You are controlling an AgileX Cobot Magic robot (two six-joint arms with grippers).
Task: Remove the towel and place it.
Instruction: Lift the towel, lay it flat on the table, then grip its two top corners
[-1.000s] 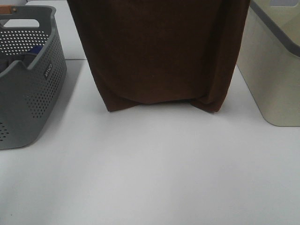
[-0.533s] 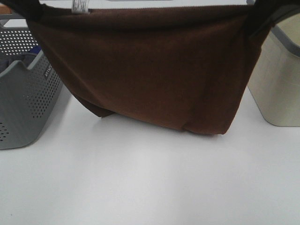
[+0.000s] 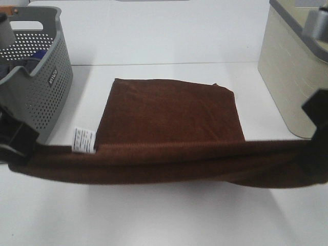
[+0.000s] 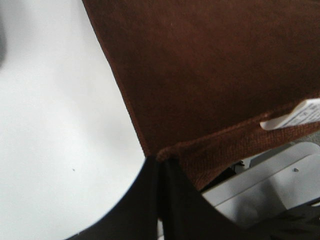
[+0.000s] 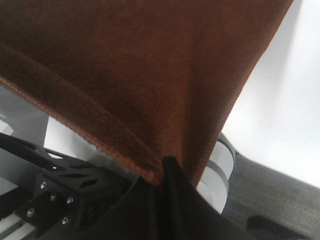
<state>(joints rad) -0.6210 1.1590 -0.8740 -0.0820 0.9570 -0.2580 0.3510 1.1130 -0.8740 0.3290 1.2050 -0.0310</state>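
I was laying the towel down. My left pincer and right pincer were each clamped on a near corner, with the hem taut between them and raised off the table, while the far part lay flat. Next, I judged, both corners needed lowering and releasing together.

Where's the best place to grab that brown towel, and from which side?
Pinch both ends of the near hem of the towel, one from each outer side, as the left gripper and right gripper do; it's wide and limp, so end grips keep it spread.
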